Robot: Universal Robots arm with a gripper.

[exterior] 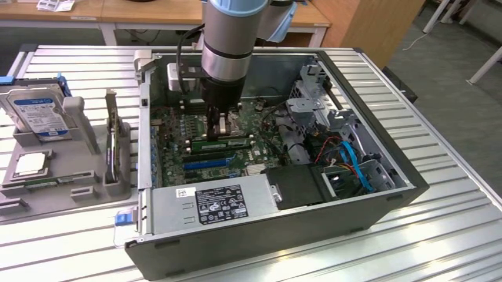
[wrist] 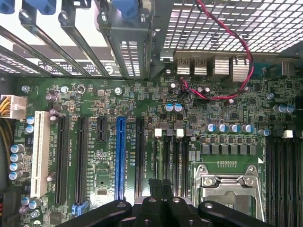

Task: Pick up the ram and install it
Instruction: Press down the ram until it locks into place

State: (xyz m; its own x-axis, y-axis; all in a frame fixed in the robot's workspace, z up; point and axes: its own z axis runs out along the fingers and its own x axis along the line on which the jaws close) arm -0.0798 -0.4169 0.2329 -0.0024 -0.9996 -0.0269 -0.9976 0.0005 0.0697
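My gripper (exterior: 222,130) reaches down into the open computer case (exterior: 377,194), over the motherboard (exterior: 176,132). Just below its fingertips, the ram (exterior: 227,143), a long green stick with dark chips, lies along the memory slots. I cannot tell whether the fingers touch it. In the wrist view the gripper (wrist: 161,185) is shut, its black fingers pressed together with nothing visible between them. They hover over the black memory slots (wrist: 170,156) with white latches, beside the CPU socket (wrist: 227,184).
The power supply (exterior: 216,202) and the drive cage with blue and orange cables (exterior: 345,158) crowd the case on the exterior view's right and front. A grey tray (exterior: 79,170) on the exterior view's left holds a hard drive (exterior: 35,114), a silver CPU chip (exterior: 30,163) and an upright card (exterior: 116,147).
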